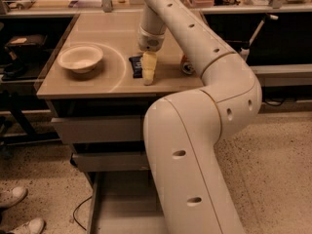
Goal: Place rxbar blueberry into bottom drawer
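The rxbar blueberry [136,66], a small dark navy bar, lies flat on the tan table top [97,33] near its front edge. My gripper [149,75] points straight down at the table, right beside the bar's right edge, with its pale yellow tip close to or on the surface. The bottom drawer [122,206] is pulled out at floor level below the table, and its grey floor shows to the left of my arm. My arm hides the drawer's right part.
A cream bowl [80,58] sits on the left of the table. An orange soda can [186,66] lies right of the gripper, partly behind my arm. Two upper grey drawers [100,129] are shut. A person's shoes [14,208] are on the floor at the lower left.
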You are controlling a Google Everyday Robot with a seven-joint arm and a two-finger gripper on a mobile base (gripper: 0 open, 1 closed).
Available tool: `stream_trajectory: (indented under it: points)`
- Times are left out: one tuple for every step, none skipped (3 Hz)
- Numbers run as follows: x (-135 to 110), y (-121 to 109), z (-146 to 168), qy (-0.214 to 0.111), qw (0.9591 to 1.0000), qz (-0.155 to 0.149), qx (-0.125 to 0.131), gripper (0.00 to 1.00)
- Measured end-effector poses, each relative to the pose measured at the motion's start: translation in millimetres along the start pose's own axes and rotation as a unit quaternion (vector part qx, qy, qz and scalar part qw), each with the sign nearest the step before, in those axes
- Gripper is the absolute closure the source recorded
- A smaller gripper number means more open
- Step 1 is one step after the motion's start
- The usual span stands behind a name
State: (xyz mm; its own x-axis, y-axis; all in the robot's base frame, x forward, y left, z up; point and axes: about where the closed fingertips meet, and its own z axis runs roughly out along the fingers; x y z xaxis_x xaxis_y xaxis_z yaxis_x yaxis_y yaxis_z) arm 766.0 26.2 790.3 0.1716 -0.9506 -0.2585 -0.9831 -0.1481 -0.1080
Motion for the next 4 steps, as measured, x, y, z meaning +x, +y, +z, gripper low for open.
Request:
stream_trajectory:
  points:
    - [-0.6, -0.4, -1.9, 0.000, 1.0000, 0.000, 0.000, 0.19]
    - [-0.6, -0.4, -1.9, 0.000, 1.0000, 0.000, 0.000, 0.42]
    - [-0.6, -0.5, -1.9, 0.000, 1.0000, 0.000, 0.000, 0.66]
    - [-0.6, -0.5, -1.9, 0.000, 1.0000, 0.000, 0.000, 0.89]
